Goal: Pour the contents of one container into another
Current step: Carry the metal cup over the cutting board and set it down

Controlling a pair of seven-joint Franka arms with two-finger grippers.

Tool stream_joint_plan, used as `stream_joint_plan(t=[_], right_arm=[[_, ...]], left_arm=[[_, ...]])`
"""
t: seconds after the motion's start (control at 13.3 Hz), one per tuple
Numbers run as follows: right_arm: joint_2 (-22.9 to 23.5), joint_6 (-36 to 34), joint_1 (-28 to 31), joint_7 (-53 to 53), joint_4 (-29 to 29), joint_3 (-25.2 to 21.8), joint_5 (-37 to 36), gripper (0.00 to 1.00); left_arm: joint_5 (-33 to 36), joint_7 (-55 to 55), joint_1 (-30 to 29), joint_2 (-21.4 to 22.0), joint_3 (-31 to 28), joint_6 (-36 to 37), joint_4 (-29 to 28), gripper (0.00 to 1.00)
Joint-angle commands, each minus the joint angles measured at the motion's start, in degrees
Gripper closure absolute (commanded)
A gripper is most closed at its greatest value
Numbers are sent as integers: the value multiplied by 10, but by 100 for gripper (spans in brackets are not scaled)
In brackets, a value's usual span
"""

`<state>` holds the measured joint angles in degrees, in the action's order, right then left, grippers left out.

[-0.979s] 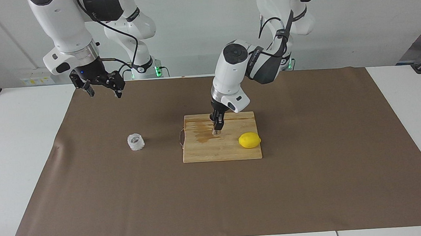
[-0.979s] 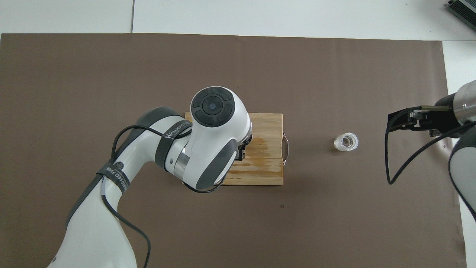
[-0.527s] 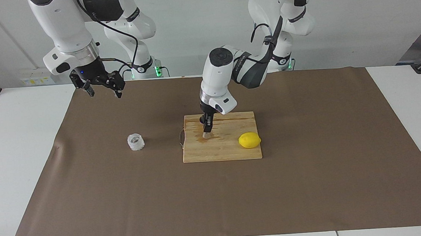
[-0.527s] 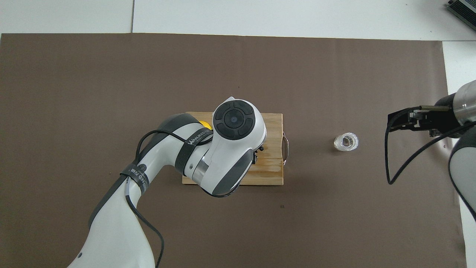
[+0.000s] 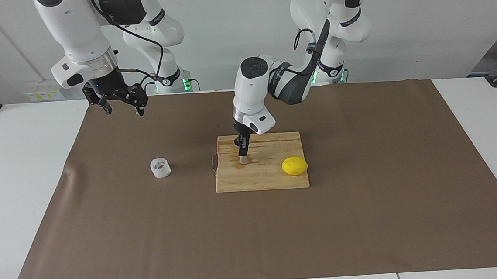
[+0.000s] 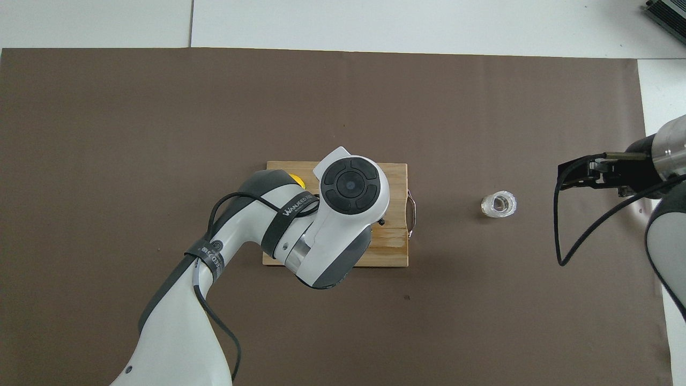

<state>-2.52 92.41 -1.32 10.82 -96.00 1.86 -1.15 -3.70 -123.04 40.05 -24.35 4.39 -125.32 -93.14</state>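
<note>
Jigger (image 5: 243, 160) stands on the wet patch of the wooden board (image 5: 262, 180) at mid-worktop, clamped in the closed left end effector (image 5: 243, 156), with the lemon (image 5: 294, 166) on the same board toward the left arm's end. Well apart, toward the right arm's end, the clear cup (image 5: 160, 168) sits on the brown mat (image 5: 255, 235). Nearer the robots than the cup, the right end effector (image 5: 121, 105) waits in the air with fingers spread, holding nothing.

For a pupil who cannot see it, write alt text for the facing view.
The left gripper, shut on a small steel jigger, holds it down at a wooden cutting board that also bears a lemon. A clear crinkled cup stands alone toward the right arm's end, where the right gripper waits, open, up in the air.
</note>
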Motion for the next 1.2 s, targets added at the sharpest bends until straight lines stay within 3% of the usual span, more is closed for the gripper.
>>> stream_joint_plan(t=[0.0, 0.3, 0.38, 0.45, 0.68, 0.75, 0.83, 1.13], right_arm=[[-6, 8, 6, -4, -9, 3, 11, 0], [-7, 9, 6, -4, -12, 3, 11, 0], [-7, 9, 6, -5, -12, 3, 11, 0], [-7, 9, 7, -5, -12, 3, 11, 0], [-7, 9, 7, -5, -13, 3, 11, 0], [-7, 9, 7, -5, -13, 3, 11, 0], [-7, 9, 7, -5, -13, 3, 11, 0], [-10, 14, 8, -7, -19, 3, 11, 0]], left_arm=[[13, -14, 9, 4, -7, -23, -14, 100], [13, -14, 13, 5, -8, -35, -30, 100], [13, -14, 13, 5, -8, -35, -29, 94], [13, -14, 13, 5, -7, -39, -30, 78], [13, -14, 13, 5, -8, -41, -35, 53], [13, -14, 13, 5, -8, -41, -34, 30], [13, -14, 13, 5, -8, -37, -32, 0], [13, -13, 12, 5, -12, -25, -25, 0]])
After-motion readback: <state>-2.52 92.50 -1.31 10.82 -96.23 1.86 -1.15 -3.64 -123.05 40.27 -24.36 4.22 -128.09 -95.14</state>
